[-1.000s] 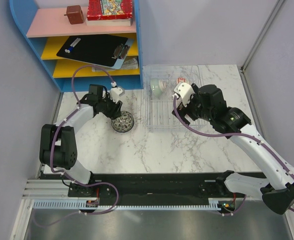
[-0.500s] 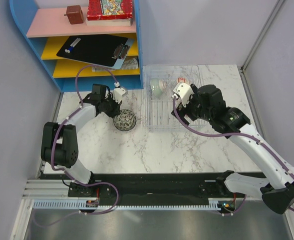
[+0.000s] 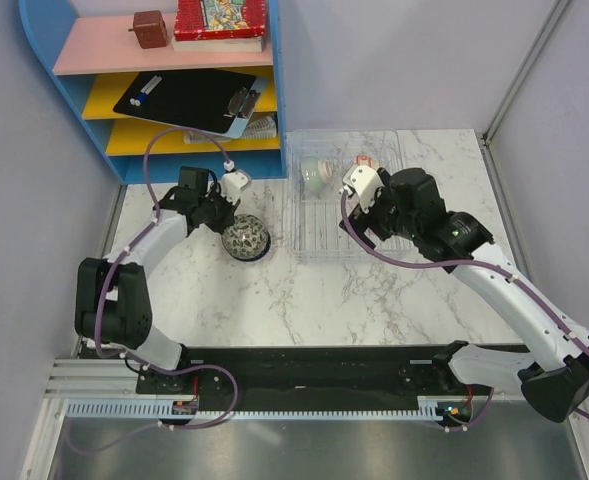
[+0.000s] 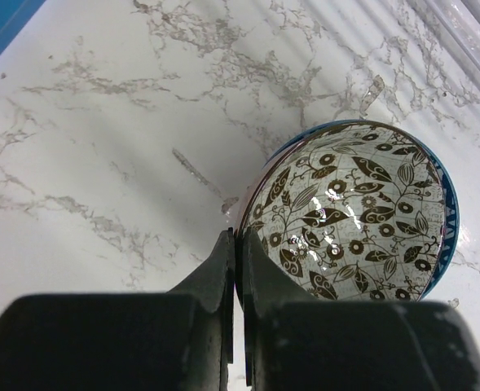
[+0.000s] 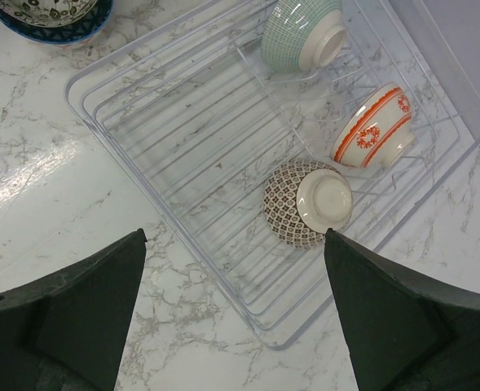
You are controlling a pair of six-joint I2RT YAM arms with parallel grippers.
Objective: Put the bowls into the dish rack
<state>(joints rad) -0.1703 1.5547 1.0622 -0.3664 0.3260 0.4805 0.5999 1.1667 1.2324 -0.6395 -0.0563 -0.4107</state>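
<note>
Three in rack (image 5: 182, 138), tipped on sides: green bowl (image 5: 301, 32), red-on-white bowl (image 5: 374, 130), mesh bowl (image 5: 301, 204). Fourth, leaf bowl (image 4: 354, 212), out on table (image 4: 101, 122) side, just L of rack, rim pinched in L gripper (image 4: 235, 244), clamped tight on it. R gripper (image 5: 231, 240) spread wide, empty, over rack's near part. Approx 3 of 5 done (blue bowl seen under leaf bowl). Can't tell if leaf bowl lifted or resting in blue bowl. Underside mostly hidden. Rack walls hard to trace, being clear. Mesh bowl lost under R arm in top view.

Clear dish rack (image 5: 166, 138) holding three tipped bowls (image 5: 307, 204), leaf-patterned bowl (image 4: 350, 220) outside
</note>
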